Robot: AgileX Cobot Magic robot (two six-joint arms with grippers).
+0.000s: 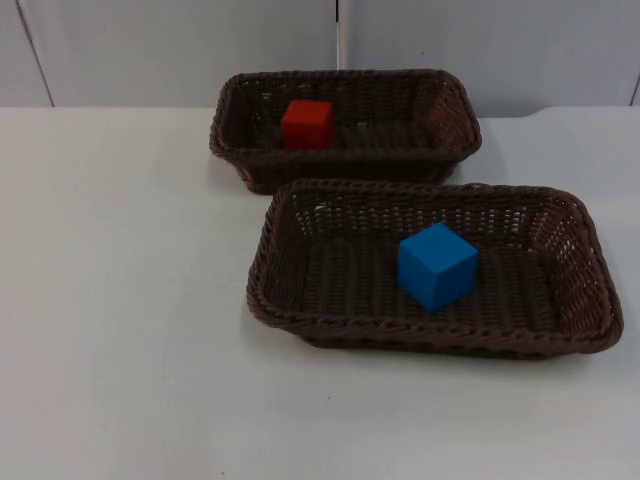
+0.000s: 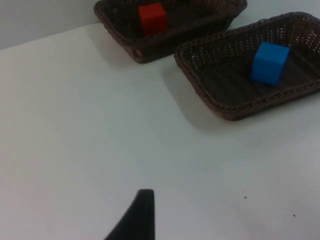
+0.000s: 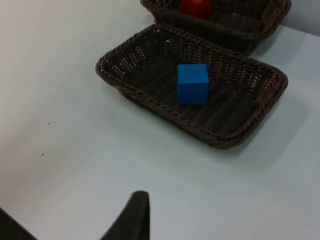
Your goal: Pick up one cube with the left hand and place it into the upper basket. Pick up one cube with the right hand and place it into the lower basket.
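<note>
light: even, bright | shadows: soft — beside baskets | blur: slight

A white table top ends at a grey partition wall.

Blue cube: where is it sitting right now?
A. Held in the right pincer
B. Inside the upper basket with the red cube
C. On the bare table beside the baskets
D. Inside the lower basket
D. The blue cube rests on the floor of the lower basket, while the red cube sits alone in the upper basket.
</note>
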